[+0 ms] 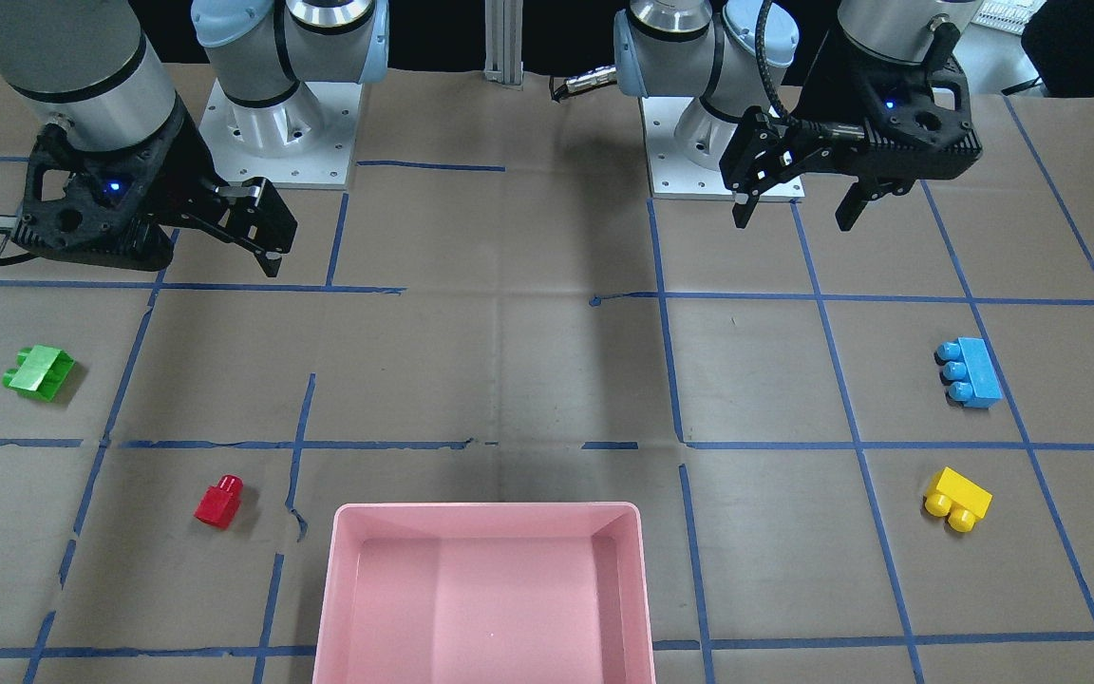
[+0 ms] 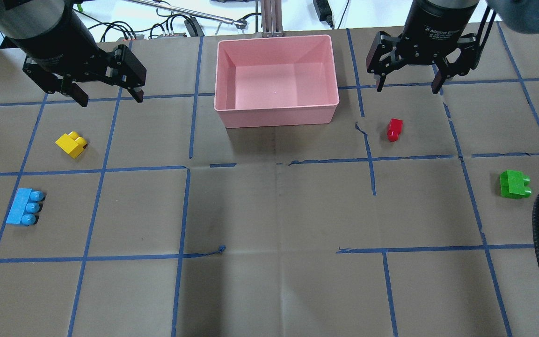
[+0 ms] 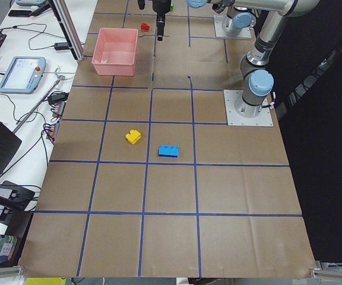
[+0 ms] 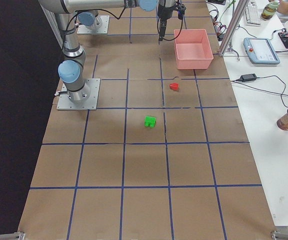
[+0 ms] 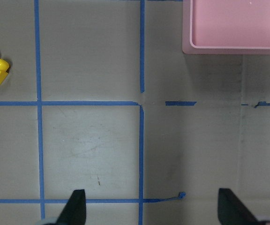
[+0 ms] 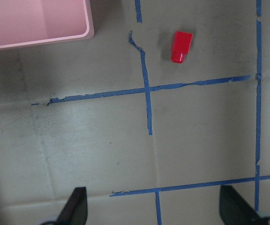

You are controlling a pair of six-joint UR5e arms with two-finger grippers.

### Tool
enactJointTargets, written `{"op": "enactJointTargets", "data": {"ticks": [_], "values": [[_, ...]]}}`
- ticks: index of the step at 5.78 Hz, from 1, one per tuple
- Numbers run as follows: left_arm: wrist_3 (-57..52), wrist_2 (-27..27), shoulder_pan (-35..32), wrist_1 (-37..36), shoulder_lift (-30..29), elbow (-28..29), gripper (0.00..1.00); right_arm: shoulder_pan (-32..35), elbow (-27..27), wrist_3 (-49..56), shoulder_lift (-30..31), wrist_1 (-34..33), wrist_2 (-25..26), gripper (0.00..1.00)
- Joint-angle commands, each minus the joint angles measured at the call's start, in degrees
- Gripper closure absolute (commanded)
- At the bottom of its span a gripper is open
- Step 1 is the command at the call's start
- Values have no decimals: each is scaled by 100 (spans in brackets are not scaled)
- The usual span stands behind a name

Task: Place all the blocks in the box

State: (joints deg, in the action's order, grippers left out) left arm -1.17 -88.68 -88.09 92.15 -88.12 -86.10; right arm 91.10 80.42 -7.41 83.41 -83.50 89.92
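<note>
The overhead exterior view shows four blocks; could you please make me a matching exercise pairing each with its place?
1 green block
2 red block
3 light blue block
4 yellow block

A robot's left, nearer the box
B robot's right, nearer the box
C robot's left, farther from it
D robot's right, farther from it

Pairs: 1-D, 2-B, 3-C, 4-A

Your shallow pink plastic tray [image 2: 276, 113] sits at twelve o'clock overhead. Small red one-stud brick [image 2: 394, 129] and green two-stud brick [image 2: 513, 184] lie toward its four; yellow two-stud brick [image 2: 71, 144] and light-blue three-stud brick [image 2: 22, 207] toward eight.
</note>
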Motion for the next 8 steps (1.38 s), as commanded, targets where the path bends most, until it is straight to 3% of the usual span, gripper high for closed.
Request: {"op": "enactJointTargets", "data": {"ticks": [1,3,5,6,8], "values": [[-6,0,3,4,6,6,1,-22,0,12,0,-9,-10,0],[-67,35,90,-74,32,-3,1,-22,0,12,-8,-61,-27,0],[-199,35,667,292,-47,-73,1,-74,-35,29,-9,-122,25,0],[-399,35,1114,260,-117,-308,1,-405,-53,38,-9,-123,25,0],[-2345,35,2255,-229,-353,-810,1,-1808,8,964,-78,-97,139,0]]}}
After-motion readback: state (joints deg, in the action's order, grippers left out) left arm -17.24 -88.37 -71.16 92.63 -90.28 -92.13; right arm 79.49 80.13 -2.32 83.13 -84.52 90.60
